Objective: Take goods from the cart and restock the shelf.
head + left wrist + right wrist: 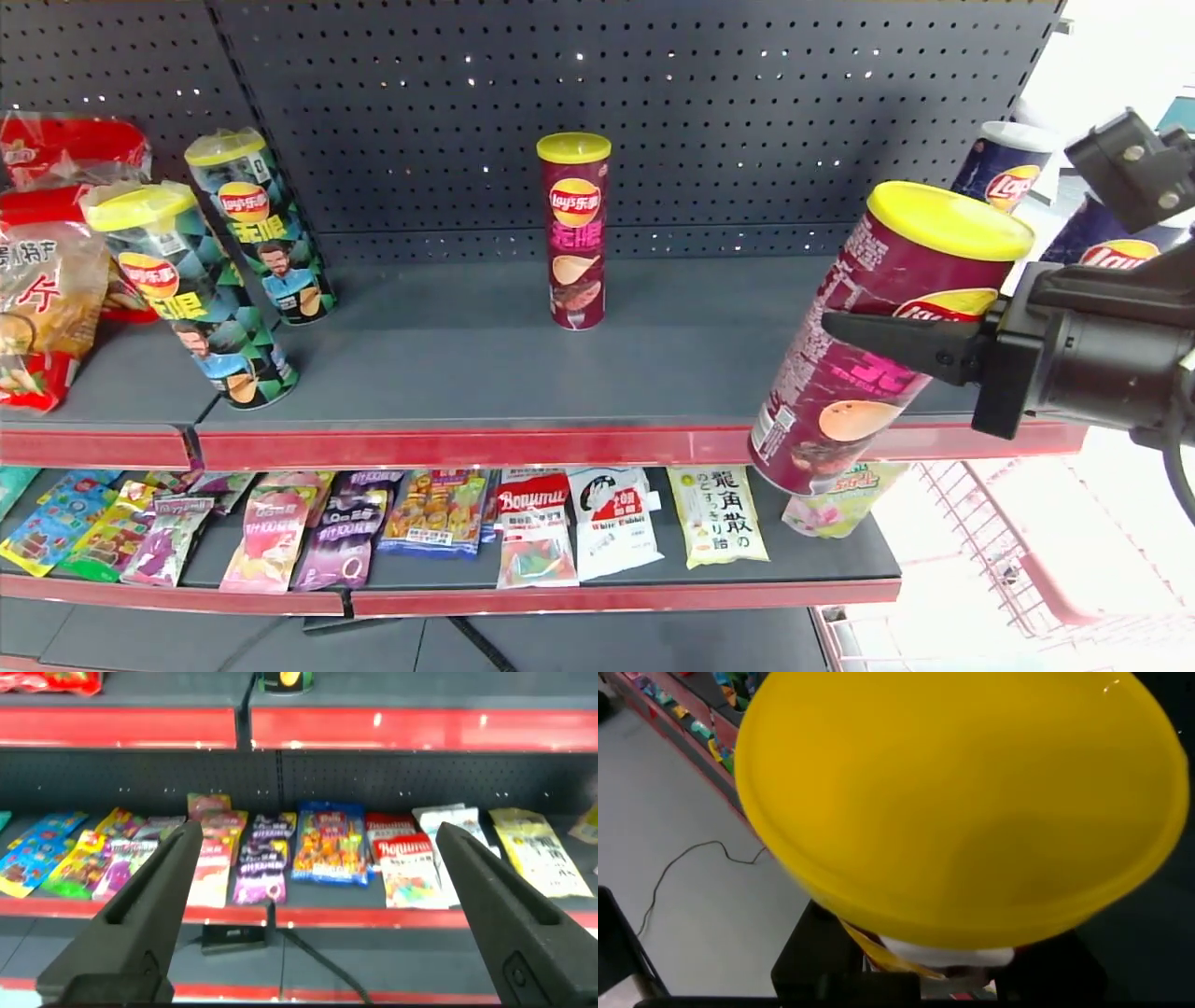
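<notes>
Red bags (65, 149) cut by edge, blue cans (1004, 173) (far right) half hidden

- My far right is blown out white, cart (980, 551) washed out.
- Pegboard (653, 93) holes sparkle, lit from behind.
- Glare streaks on the red shelf lip (467, 446).
- Left cans (201, 299) lean, lens bending the edges.
- Tiny glint on the purple can (840, 373) lid.

Upper shelf (448, 373): maroon chip can (573, 233) upright at mid-back; two green chip cans (191, 294) upright toward left; snack bags (47, 271) at left edge.
Lower shelf (822, 551): candy packets (434, 513) lying flat in a row.
</notes>
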Controlling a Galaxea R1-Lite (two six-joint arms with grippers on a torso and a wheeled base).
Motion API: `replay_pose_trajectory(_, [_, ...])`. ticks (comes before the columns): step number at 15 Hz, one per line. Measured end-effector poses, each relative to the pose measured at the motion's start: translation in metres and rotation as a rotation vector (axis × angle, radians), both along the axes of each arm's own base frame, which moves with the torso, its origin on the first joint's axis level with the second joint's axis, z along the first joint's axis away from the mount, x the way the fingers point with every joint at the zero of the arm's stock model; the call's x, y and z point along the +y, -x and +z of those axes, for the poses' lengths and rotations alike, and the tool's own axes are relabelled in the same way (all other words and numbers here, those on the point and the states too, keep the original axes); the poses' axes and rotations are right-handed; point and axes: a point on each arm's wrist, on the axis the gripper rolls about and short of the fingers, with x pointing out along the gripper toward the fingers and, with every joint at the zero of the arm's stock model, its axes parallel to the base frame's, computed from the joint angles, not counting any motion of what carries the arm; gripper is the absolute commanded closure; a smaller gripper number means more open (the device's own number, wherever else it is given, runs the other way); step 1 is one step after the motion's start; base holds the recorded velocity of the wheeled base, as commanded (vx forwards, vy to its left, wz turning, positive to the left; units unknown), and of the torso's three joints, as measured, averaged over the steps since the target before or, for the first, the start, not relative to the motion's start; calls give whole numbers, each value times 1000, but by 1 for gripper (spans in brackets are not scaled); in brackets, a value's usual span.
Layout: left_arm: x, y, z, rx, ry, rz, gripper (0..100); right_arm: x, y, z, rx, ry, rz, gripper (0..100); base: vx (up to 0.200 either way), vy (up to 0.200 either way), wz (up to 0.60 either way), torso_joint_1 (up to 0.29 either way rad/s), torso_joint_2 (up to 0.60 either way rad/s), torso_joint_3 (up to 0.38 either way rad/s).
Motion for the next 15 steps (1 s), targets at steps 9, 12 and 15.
replay_pose_trajectory(9, [0,0,0,1,0,0,0,-1,0,14,-52,-16,-47,100,67,0,0,2,1,1])
replay_pose_trajectory(12, [0,0,0,0,-1,0,0,-1,0,17,-78,5,-79,100,0,0,0,0,0,0])
replay_pose_trajectory(15, [0,0,0,0,-1,0,0,0,-3,16,-80,17,-95,100,200,0,0,9,-1,7])
